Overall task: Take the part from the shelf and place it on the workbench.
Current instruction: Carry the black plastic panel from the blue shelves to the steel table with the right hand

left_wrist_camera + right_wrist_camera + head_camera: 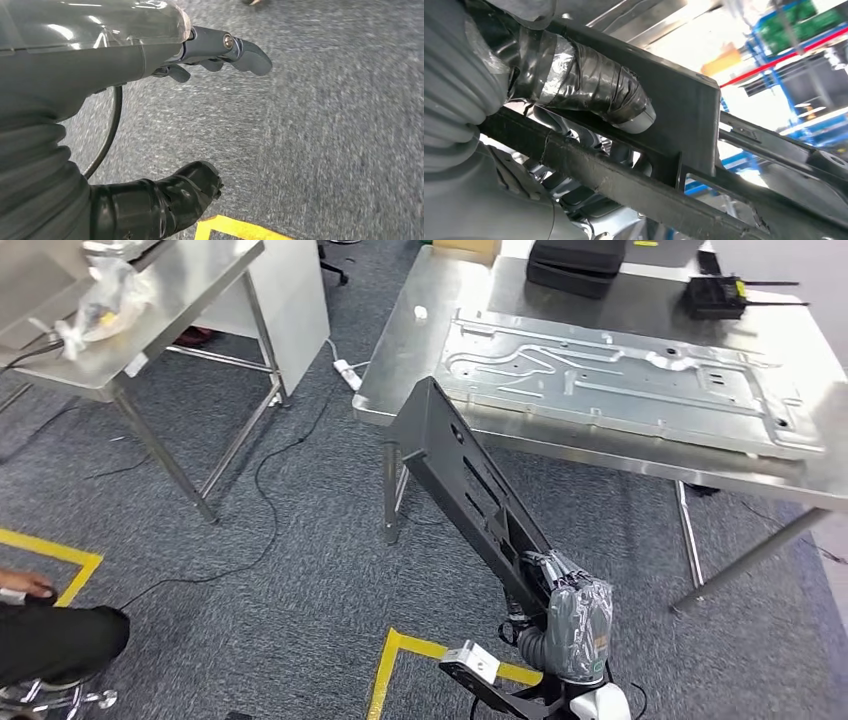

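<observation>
part (470,490): long black bracket, held slanting above the carpet, far end close to the workbench's (420,360) front-left corner | right hand (570,615): gripping part's lower end | left hand (210,55): empty, fingers apart over carpet | workbench: carries large metal panel (620,380), two black cases at back edge

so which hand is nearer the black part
Right. The right hand grips the black part; the left hand hangs over the carpet, holding nothing.

- Your part (470,495) tilts up toward the workbench (400,380) edge.
- A metal panel (620,380) covers the bench middle; bare steel lies along its near-left edge.
</observation>
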Controlling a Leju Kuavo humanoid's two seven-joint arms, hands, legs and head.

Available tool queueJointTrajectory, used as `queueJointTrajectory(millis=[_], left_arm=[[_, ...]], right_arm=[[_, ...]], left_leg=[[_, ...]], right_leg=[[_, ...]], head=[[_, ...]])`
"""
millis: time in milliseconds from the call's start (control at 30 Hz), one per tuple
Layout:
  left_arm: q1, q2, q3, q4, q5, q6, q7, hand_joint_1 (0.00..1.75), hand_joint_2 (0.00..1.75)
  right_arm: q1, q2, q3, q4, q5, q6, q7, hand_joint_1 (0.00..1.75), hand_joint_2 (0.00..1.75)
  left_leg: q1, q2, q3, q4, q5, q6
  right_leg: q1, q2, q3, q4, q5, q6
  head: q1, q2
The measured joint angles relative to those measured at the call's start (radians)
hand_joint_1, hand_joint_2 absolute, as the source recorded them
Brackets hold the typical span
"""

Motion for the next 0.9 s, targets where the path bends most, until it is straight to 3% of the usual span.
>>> queueJointTrajectory(millis=[33, 67, 100, 167, 233, 300, 333, 400, 467, 533, 567, 600, 667, 700, 767, 833, 900], left_arm=[[0.000, 0.000, 0.000, 0.000, 0.000, -0.001, 0.000, 0.00, 1.75], [0.000, 0.000, 0.000, 0.000, 0.000, -0.001, 0.000, 0.00, 1.75], [-0.001, 0.000, 0.000, 0.000, 0.000, -0.001, 0.000, 0.00, 1.75], [-0.002, 0.000, 0.000, 0.000, -0.001, -0.003, -0.001, 0.00, 1.75], [-0.003, 0.000, 0.000, 0.000, -0.002, -0.008, -0.003, 0.00, 1.75], [-0.005, 0.000, 0.000, 0.000, -0.002, -0.011, -0.005, 0.00, 1.75], [-0.006, 0.000, 0.000, 0.000, -0.002, -0.012, -0.005, 0.00, 1.75], [-0.007, 0.000, 0.000, 0.000, -0.002, -0.012, -0.007, 0.00, 1.75], [-0.004, 0.000, 0.000, 0.000, -0.002, -0.013, -0.007, 0.00, 1.75], [-0.001, 0.000, 0.000, 0.000, -0.003, -0.013, -0.007, 0.00, 1.75], [0.000, 0.000, 0.000, 0.000, -0.003, -0.014, -0.007, 0.00, 1.75], [0.000, 0.000, 0.000, 0.000, -0.003, -0.014, -0.007, 0.00, 1.75], [0.002, 0.002, 0.000, 0.000, -0.003, -0.018, -0.009, 0.00, 1.75], [0.002, 0.003, 0.000, 0.000, -0.003, -0.022, -0.010, 0.00, 1.75], [0.002, 0.005, 0.000, 0.000, -0.004, -0.030, -0.013, 0.00, 1.75], [-0.003, 0.005, 0.000, 0.000, -0.004, -0.035, -0.016, 0.00, 1.75], [-0.003, 0.005, 0.000, 0.000, -0.004, -0.042, -0.021, 0.00, 1.75]], right_arm=[[0.001, 0.000, 0.000, 0.001, 0.000, 0.000, 0.000, 1.75, 1.75], [0.001, -0.001, 0.000, 0.002, 0.000, 0.000, 0.000, 1.75, 1.75], [0.001, -0.001, 0.000, 0.002, 0.000, 0.000, 0.000, 1.75, 1.75], [0.000, -0.001, 0.000, 0.003, 0.000, 0.000, 0.000, 1.75, 1.75], [-0.001, -0.001, 0.000, 0.003, 0.000, 0.001, 0.000, 1.75, 1.75], [0.000, -0.001, 0.000, 0.003, 0.000, 0.001, 0.000, 1.75, 1.75], [0.001, -0.001, 0.000, 0.002, 0.000, 0.001, 0.000, 1.75, 1.75], [0.000, -0.001, 0.000, 0.002, 0.000, 0.001, 0.000, 1.75, 1.75], [-0.003, -0.001, 0.000, 0.003, 0.000, 0.001, 0.000, 1.75, 1.75], [-0.003, 0.000, 0.000, 0.004, 0.000, 0.002, 0.000, 1.75, 1.75], [-0.002, 0.000, 0.000, 0.004, 0.000, 0.002, 0.000, 1.75, 1.75], [-0.002, 0.000, 0.000, 0.005, 0.000, 0.002, 0.000, 1.75, 1.75], [-0.003, 0.000, 0.000, 0.005, 0.000, 0.002, 0.000, 1.75, 1.75], [-0.003, 0.000, 0.000, 0.005, 0.000, 0.003, 0.000, 1.75, 1.75], [-0.004, 0.000, 0.000, 0.005, 0.000, 0.004, 0.000, 1.75, 1.75], [-0.003, 0.000, 0.000, 0.005, 0.001, 0.004, 0.000, 1.75, 1.75], [-0.004, -0.001, 0.000, 0.005, 0.004, 0.004, -0.001, 1.75, 1.75]], left_leg=[[-0.001, 0.014, 0.001, 0.000, -0.002, 0.000], [-0.001, 0.026, 0.003, 0.000, -0.004, -0.001], [-0.001, 0.038, 0.006, 0.000, -0.007, -0.002], [-0.003, 0.057, 0.015, 0.000, -0.013, -0.009], [-0.008, 0.074, 0.023, -0.003, -0.019, -0.018], [-0.010, 0.092, 0.031, -0.009, -0.022, -0.029], [-0.009, 0.091, 0.035, -0.009, -0.026, -0.034], [-0.008, 0.054, 0.021, 0.031, -0.056, -0.042], [-0.006, 0.007, -0.037, 0.150, -0.116, -0.044], [-0.007, -0.005, -0.097, 0.257, -0.146, -0.046], [-0.007, -0.006, -0.107, 0.263, -0.132, -0.046], [-0.006, -0.009, -0.098, 0.230, -0.097, -0.045], [-0.005, -0.043, -0.053, 0.105, -0.019, -0.040], [-0.005, -0.064, -0.032, 0.051, 0.001, -0.037], [-0.006, -0.088, -0.016, 0.012, 0.002, -0.031], [-0.006, -0.072, -0.009, 0.001, 0.005, -0.021], [-0.002, -0.053, 0.001, -0.012, 0.011, -0.008]], right_leg=[[-0.001, -0.002, -0.015, 0.028, -0.003, 0.002], [-0.002, -0.005, -0.010, 0.018, 0.014, 0.002], [-0.002, -0.011, 0.014, -0.028, 0.046, 0.000], [0.006, -0.048, 0.083, -0.161, 0.100, -0.010], [0.018, -0.073, 0.116, -0.231, 0.112, -0.024], [0.023, -0.058, 0.116, -0.237, 0.109, -0.036], [0.020, -0.048, 0.119, -0.243, 0.111, -0.041], [0.013, -0.028, 0.128, -0.256, 0.116, -0.054], [0.011, -0.008, 0.133, -0.260, 0.116, -0.064], [0.013, 0.018, 0.134, -0.258, 0.114, -0.068], [0.013, 0.032, 0.134, -0.256, 0.113, -0.068], [0.013, 0.047, 0.135, -0.253, 0.111, -0.067], [0.013, 0.075, 0.136, -0.243, 0.104, -0.061], [0.012, 0.086, 0.133, -0.237, 0.100, -0.057], [0.009, 0.104, 0.125, -0.232, 0.099, -0.045], [0.005, 0.115, 0.122, -0.235, 0.102, -0.033], [0.008, 0.079, 0.109, -0.203, 0.081, -0.024]], head=[[0.000, 0.000], [0.000, 0.000], [0.000, 0.000], [0.000, 0.000], [0.000, 0.000], [-0.001, 0.000], [-0.001, 0.000], [-0.004, 0.000], [-0.006, 0.000], [-0.007, 0.000], [-0.007, 0.000], [-0.007, 0.000], [-0.007, 0.000], [-0.007, 0.000], [-0.007, 0.000], [-0.007, 0.000], [-0.002, 0.000]])
